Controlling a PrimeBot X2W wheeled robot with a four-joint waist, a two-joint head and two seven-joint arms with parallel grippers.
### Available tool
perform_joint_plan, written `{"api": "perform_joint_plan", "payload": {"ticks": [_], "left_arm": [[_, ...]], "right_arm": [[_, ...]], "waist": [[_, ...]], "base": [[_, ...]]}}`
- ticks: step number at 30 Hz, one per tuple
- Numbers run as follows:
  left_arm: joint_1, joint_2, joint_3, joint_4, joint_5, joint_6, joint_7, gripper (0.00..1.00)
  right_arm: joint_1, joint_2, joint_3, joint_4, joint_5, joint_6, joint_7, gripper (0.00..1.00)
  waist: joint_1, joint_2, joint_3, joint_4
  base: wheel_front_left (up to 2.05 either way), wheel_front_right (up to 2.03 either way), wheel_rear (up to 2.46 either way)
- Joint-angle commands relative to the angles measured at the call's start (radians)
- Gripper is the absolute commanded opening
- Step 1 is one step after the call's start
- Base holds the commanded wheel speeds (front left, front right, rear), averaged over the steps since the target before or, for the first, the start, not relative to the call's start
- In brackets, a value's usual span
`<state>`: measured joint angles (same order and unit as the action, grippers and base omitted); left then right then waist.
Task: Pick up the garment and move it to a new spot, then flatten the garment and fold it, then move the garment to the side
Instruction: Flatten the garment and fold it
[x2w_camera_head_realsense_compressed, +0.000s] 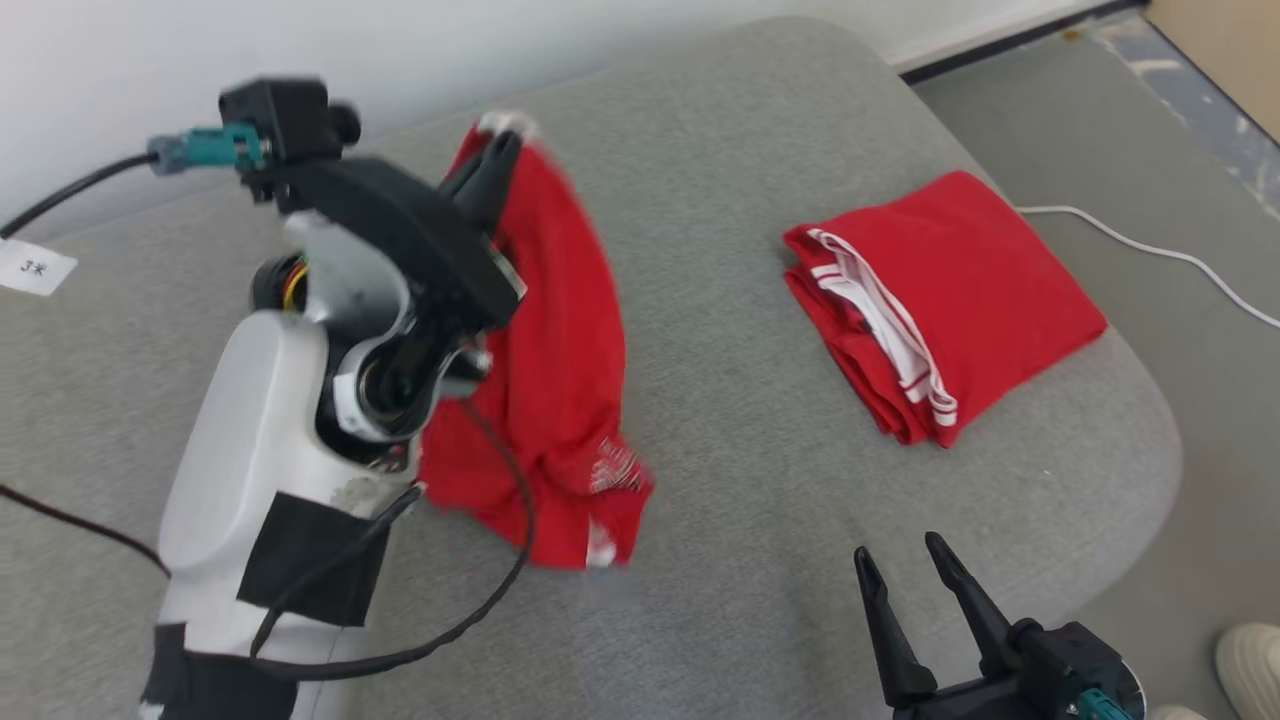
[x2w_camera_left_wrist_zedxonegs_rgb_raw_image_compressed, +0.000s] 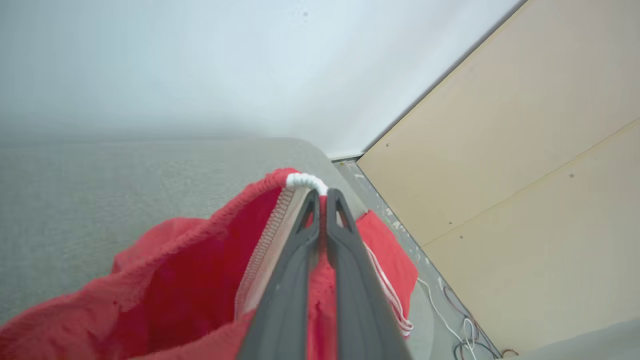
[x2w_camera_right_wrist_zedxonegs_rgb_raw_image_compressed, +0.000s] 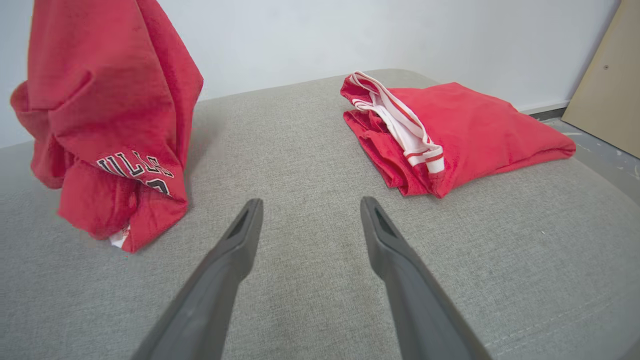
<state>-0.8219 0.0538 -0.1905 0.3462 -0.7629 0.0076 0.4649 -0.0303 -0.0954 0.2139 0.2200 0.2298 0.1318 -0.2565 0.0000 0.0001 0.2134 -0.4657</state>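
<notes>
Grey woven fabric covers the padded worktop. Over its near edge the right hand hovers, its two dark fingers spread wide and holding nothing. Above the worktop's left half hangs a crumpled red jersey with black-and-white lettering; whether its lowest folds touch the fabric I cannot tell. The left hand holds it up, fingers pinched narrow on its white-edged top. Toward the worktop's far right corner lies a folded red garment with white striped trim.
</notes>
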Motion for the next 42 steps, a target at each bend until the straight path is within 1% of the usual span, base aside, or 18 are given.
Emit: {"api": "perform_joint_plan", "payload": {"ticks": [1,4,7,11,14,21,25,29,33,36,39,42], "left_arm": [[-0.027,-0.005,-0.024,-0.031,-0.056,0.003,-0.047,0.0],[-0.059,-0.004,-0.072,-0.087,-0.151,0.02,-0.141,0.0],[-0.077,-0.004,-0.123,-0.138,-0.231,0.034,-0.203,0.0],[-0.057,-0.003,-0.167,-0.184,-0.273,0.052,-0.239,0.0],[0.028,0.0,-0.203,-0.209,-0.29,0.063,-0.222,0.0],[0.341,0.098,-0.264,-0.233,-0.259,0.116,-0.2,0.0],[0.458,0.149,-0.282,-0.214,-0.224,0.143,-0.222,0.0],[0.505,0.192,-0.296,-0.182,-0.166,0.163,-0.255,0.0],[0.52,0.22,-0.302,-0.142,-0.125,0.181,-0.281,0.0],[0.526,0.231,-0.298,-0.114,-0.113,0.191,-0.297,0.0],[0.532,0.229,-0.287,-0.103,-0.122,0.195,-0.31,0.0],[0.542,0.244,-0.283,-0.082,-0.106,0.203,-0.33,0.0]], "right_arm": [[0.005,-0.009,-0.005,-0.001,-0.004,-0.003,0.0,1.0],[0.011,-0.012,-0.013,-0.004,-0.004,-0.003,0.004,1.0],[0.018,-0.015,-0.016,-0.005,-0.005,-0.003,0.008,1.0],[0.032,-0.013,-0.02,-0.01,-0.001,-0.003,0.016,1.0],[0.043,-0.011,-0.028,-0.019,-0.001,-0.003,0.018,1.0],[0.061,-0.02,-0.037,-0.043,-0.012,-0.003,0.036,1.0],[0.064,-0.024,-0.038,-0.058,-0.014,-0.003,0.048,1.0],[0.059,-0.025,-0.025,-0.066,-0.012,-0.003,0.057,1.0],[0.057,-0.024,-0.02,-0.071,-0.012,-0.003,0.06,1.0],[0.058,-0.025,-0.019,-0.072,-0.008,-0.003,0.06,1.0],[0.059,-0.025,-0.021,-0.071,-0.006,-0.003,0.059,1.0],[0.058,-0.024,-0.021,-0.068,-0.007,-0.003,0.058,1.0]], "waist": [[0.0,-0.0001,-0.021,0.04],[0.0,-0.0001,-0.042,0.078],[0.0,-0.0001,-0.066,0.119],[0.0,-0.0001,-0.091,0.177],[0.0,-0.0001,-0.101,0.229],[0.0,-0.0001,-0.102,0.336],[0.0,-0.0001,-0.102,0.379],[0.0,-0.0001,-0.101,0.398],[0.0,-0.0001,-0.097,0.401],[0.0,-0.0001,-0.095,0.396],[0.0,-0.0001,-0.094,0.391],[0.0,-0.0001,-0.097,0.383]], "base": [[0.0,0.0,0.0],[0.0,0.0,0.0],[0.0,0.0,0.0],[0.0,0.0,0.0],[0.0,0.0,0.0],[0.0,0.0,0.0],[0.0,0.0,0.0],[0.0,0.0,0.0],[0.0,0.0,0.0],[0.0,0.0,0.0],[0.0,0.0,0.0],[0.0,0.0,0.0]]}}
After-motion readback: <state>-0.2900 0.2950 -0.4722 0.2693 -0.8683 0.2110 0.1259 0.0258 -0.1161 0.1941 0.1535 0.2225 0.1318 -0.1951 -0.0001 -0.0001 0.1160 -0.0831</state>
